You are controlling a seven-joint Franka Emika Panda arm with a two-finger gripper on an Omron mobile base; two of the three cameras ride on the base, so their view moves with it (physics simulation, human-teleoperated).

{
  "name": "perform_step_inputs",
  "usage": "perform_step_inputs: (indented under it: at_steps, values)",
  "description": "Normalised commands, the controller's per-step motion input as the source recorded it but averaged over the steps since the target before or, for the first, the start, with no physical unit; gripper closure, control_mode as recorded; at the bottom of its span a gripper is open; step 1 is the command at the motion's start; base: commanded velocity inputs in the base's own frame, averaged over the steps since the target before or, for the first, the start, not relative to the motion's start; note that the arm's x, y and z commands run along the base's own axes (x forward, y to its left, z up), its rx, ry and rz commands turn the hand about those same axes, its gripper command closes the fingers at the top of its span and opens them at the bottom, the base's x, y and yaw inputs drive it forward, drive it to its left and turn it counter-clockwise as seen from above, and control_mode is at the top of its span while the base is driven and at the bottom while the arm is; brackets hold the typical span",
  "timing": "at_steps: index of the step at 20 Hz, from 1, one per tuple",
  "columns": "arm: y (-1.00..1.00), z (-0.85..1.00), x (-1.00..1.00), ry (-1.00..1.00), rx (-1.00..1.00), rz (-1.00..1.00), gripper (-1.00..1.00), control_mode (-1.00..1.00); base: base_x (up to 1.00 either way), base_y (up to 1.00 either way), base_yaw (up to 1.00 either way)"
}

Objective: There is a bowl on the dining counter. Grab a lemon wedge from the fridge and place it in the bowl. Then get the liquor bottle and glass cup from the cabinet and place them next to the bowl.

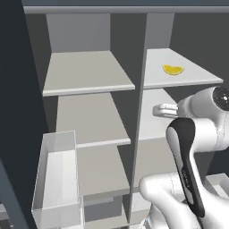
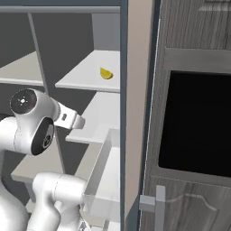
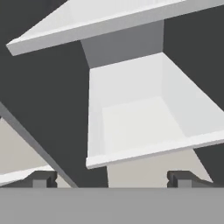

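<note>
Glossy yellow lemon wedge [image 1: 172,69], curved

Lemon wedge [image 1: 173,69] [image 2: 106,74]: 1 small yellow crescent, lying flat on upper white shelf [image 1: 188,76] in right section of open fridge, resting alone near shelf's middle, w/ curved rind edge facing shelf's front in left base view. Sitting well above the arm, nothing touching it.

lemon wedge [image 1: 173,69]: yellow | shelves [image 1: 89,74]: pale grey | oven door [image 2: 198,122]: black
</note>
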Motion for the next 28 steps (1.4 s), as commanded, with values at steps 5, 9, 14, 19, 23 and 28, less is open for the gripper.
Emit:
perform_step_inputs:
  at_steps: [5,9,14,19,23,28]
  values:
    - [-0.33,0.38,0.10,-0.09,-0.06,0.25,-1.00,-1.00,0.00,0.00,0.00]
    - [-0.20,0.54,0.08,-0.09,-0.10,0.20,-1.00,-1.00,0.00,0.00,0.00]
    - [-0.22,0.57,0.22,-0.01,-0.09,0.02,-1.00,-1.00,0.00,0.00,0.00]
    - [-0.21,0.45,0.41,0.00,-0.08,0.00,-1.00,-1.00,0.00,0.00,0.00]
    - [-0.18,0.28,0.43,0.00,-0.08,0.02,-1.00,-1.00,0.00,0.00,0.00]
    - [-0.20,0.14,0.35,0.00,-0.09,0.06,-1.00,-1.00,0.00,0.00,0.00]
